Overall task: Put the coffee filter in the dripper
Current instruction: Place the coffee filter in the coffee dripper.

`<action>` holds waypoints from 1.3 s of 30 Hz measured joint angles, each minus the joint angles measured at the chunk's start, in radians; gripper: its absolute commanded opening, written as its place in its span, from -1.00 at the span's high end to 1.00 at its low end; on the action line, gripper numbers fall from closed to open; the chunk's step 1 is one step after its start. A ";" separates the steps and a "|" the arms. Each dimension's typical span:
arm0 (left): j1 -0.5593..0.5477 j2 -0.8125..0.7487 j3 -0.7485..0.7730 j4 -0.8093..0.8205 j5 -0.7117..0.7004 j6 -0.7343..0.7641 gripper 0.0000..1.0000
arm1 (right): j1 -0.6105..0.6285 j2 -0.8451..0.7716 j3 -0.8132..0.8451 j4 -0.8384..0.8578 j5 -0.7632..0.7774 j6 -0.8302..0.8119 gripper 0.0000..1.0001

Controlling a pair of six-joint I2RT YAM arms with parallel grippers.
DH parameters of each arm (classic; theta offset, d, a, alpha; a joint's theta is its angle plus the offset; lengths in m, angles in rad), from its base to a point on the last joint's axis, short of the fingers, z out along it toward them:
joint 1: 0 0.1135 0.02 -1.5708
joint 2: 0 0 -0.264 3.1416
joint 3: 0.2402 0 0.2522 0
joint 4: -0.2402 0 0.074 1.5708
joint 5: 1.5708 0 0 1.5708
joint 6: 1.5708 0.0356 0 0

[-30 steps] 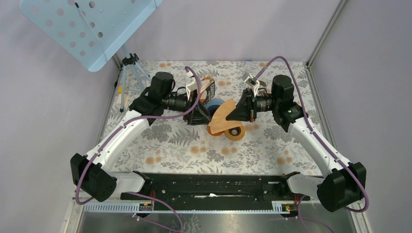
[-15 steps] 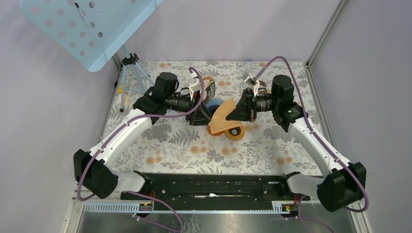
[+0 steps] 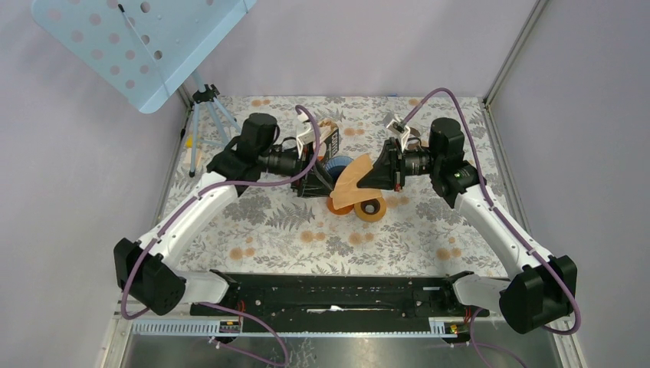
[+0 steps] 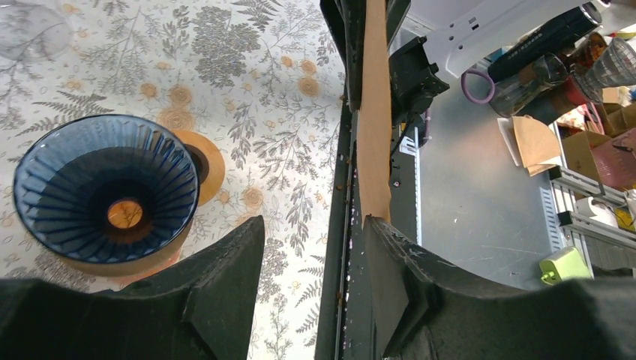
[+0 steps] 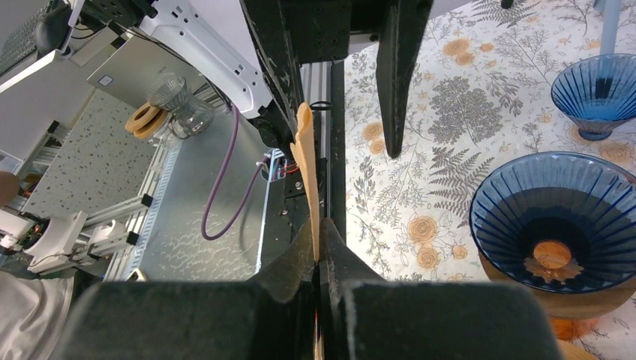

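1. Brown paper coffee filter: held up in the air, folded flat and seen edge-on from both wrist cameras. It hangs over the dripper, not inside it.
2. Right tool: closed tight, pinching one end of the filter.
3. Left tool: fingers spread apart and gripping nothing. The filter's free end sits at one finger; whether it touches, I cannot tell.
4. Dark blue ribbed glass dripper: upright on its round wooden base, on top of an orange vessel on the floral-patterned table. Its cone is bare, and the drain hole shows at the bottom. An orange tape roll lies just beside it, and a second blue ribbed bowl stands further back.
5. Progress, as I judge it: the filter is picked up and brought over the dripper, so roughly half is done. Left to do: spread the flat filter into a cone, lower it into the dripper, and let go.
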 measured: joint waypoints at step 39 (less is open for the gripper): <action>0.037 -0.031 0.015 0.004 -0.029 -0.011 -0.04 | -0.012 -0.017 0.000 -0.035 -0.003 -0.035 1.00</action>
